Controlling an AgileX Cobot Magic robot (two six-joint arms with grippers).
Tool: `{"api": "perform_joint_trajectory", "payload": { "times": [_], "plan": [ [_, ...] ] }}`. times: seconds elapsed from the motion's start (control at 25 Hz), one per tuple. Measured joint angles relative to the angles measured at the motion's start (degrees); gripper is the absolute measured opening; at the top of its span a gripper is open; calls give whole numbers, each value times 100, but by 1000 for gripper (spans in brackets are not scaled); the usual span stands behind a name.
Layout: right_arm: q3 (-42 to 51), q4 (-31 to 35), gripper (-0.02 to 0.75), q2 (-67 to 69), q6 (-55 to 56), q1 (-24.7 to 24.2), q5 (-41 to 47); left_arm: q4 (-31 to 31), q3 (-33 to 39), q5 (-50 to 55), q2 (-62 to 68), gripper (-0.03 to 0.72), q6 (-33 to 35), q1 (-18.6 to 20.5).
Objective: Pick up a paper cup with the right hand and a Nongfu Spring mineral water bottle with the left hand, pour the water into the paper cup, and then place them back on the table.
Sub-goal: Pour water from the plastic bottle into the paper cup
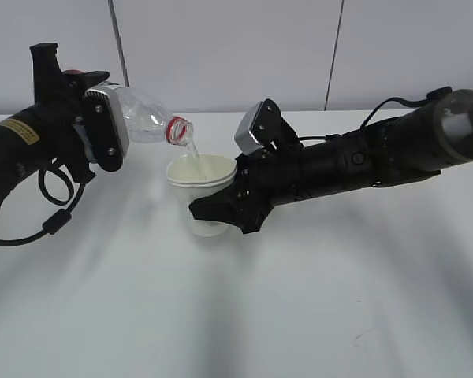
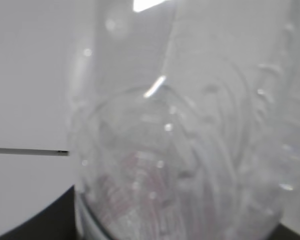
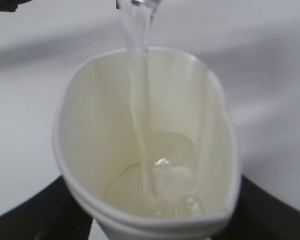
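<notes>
My left gripper [image 1: 102,134] is shut on the clear mineral water bottle [image 1: 146,116], tipped with its red-ringed mouth down to the right over the paper cup [image 1: 202,189]. A thin stream of water runs from the mouth into the cup. My right gripper [image 1: 221,209] is shut on the off-white cup and holds it above the white table [image 1: 299,299]. In the right wrist view the squeezed cup [image 3: 145,150] fills the frame, with water pooling at its bottom. In the left wrist view the bottle [image 2: 190,150] fills the frame, blurred; the fingers show dark at the bottom corners.
The wall behind the table is plain grey with dark vertical seams [image 1: 118,47]. A looped black cable [image 1: 55,197] hangs under the left arm. The right arm [image 1: 378,153] stretches in from the right above the table.
</notes>
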Motion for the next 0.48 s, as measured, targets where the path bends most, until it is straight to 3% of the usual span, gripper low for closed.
{"api": "perform_joint_trajectory", "payload": {
  "times": [0.48],
  "plan": [
    [0, 0, 453, 12, 0, 0, 0, 0, 0, -10, 0, 364, 5, 0]
  ]
}}
